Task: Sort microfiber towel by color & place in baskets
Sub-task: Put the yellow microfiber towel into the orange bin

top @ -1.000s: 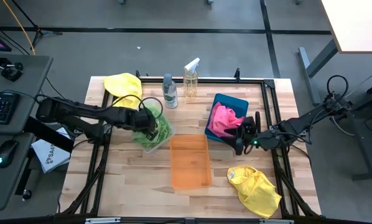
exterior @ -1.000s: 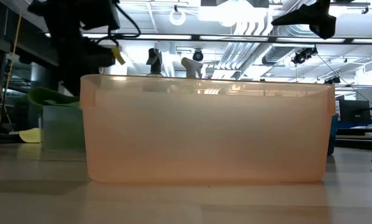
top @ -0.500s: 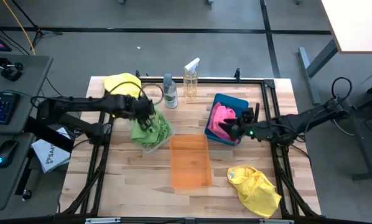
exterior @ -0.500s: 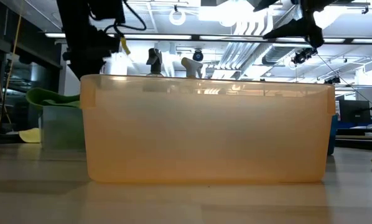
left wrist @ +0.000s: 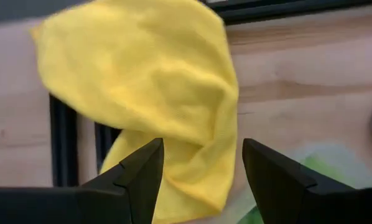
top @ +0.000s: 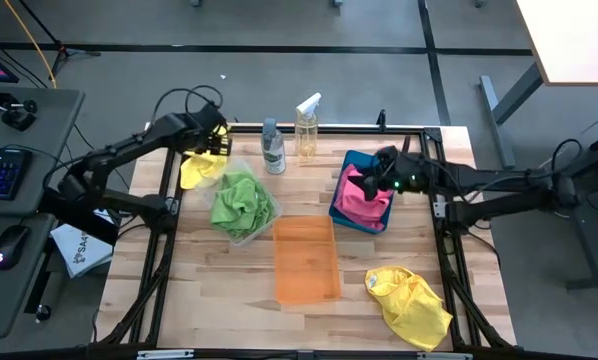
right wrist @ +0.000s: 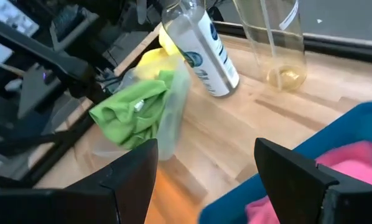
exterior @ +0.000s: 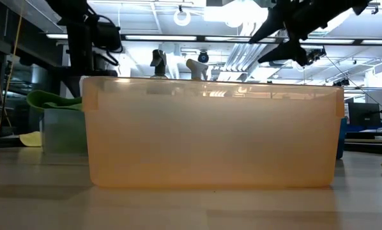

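Fuzzy lime-green towel [top: 241,198] bunched in the clear plastic bin [top: 247,232], at about 10 o'clock from the table's centre. Crumpled pink towel [top: 359,193] heaped in the teal bin [top: 379,162] at 2 o'clock. Translucent orange bin [top: 305,260], smooth-walled and rectangular, at centre. One soft yellow towel [top: 195,166] at 10 o'clock by the far-left corner, another yellow towel [top: 410,300] rumpled at 4 o'clock. Left gripper [top: 212,143] poised over the far-left yellow towel, jaws apart, nothing between them. Right gripper [top: 384,172] above the teal bin, jaws apart, holding nothing. White-labelled bottle [top: 272,147] and clear spray bottle [top: 306,124] upright at 12 o'clock. Pale butcher-block tabletop [top: 219,290] with black framing; grey floor around; keyboard [top: 1,172] on a side desk at 9 o'clock.
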Motion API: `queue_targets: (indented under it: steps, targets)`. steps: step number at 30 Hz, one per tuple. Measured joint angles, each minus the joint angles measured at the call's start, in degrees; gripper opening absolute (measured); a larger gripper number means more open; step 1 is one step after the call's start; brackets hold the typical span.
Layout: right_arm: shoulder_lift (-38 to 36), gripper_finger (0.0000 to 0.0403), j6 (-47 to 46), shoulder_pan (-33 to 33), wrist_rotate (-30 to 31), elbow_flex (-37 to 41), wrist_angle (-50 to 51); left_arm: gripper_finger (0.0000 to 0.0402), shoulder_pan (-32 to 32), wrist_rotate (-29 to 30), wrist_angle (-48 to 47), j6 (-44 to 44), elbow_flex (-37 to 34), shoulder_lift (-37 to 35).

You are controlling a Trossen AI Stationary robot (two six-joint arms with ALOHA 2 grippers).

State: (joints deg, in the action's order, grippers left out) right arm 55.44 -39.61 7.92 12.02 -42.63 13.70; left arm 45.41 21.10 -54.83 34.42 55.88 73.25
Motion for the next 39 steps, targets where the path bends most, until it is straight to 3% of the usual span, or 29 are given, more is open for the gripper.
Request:
queue_targets:
  steps: [6,9,18,27,30,34,39]
  targets:
    - [0.1,0.0264,6.4,8.2,-9.8,0.0,0.5,0.0207,2.6,-4.2,3.2,3.8,0.0,3.3]
    - [0.1,0.0264,7.3,10.5,-11.6,0.0,0.8,0.0207,2.6,-4.3,6.3,4.3,0.0,6.1]
    - [0.5,0.0264,5.7,13.1,-11.9,0.0,0.8,0.0207,4.8,-8.7,12.6,2.0,0.0,20.8]
    - [0.5,0.0264,3.1,13.1,-11.5,0.0,0.8,0.0202,5.6,-8.4,16.6,-1.3,0.0,26.7]
    - [0.5,0.0264,2.1,13.1,-11.5,0.0,0.6,0.0159,5.6,-9.6,16.6,-4.3,0.0,26.6]
    - [0.5,0.0264,1.9,13.1,-11.5,0.0,0.6,0.0031,5.6,-9.5,16.0,-8.4,-0.1,22.9]
    - [0.5,0.0264,2.3,13.1,-11.9,0.0,-1.6,0.0005,6.4,-8.1,14.9,-11.2,2.4,11.9]
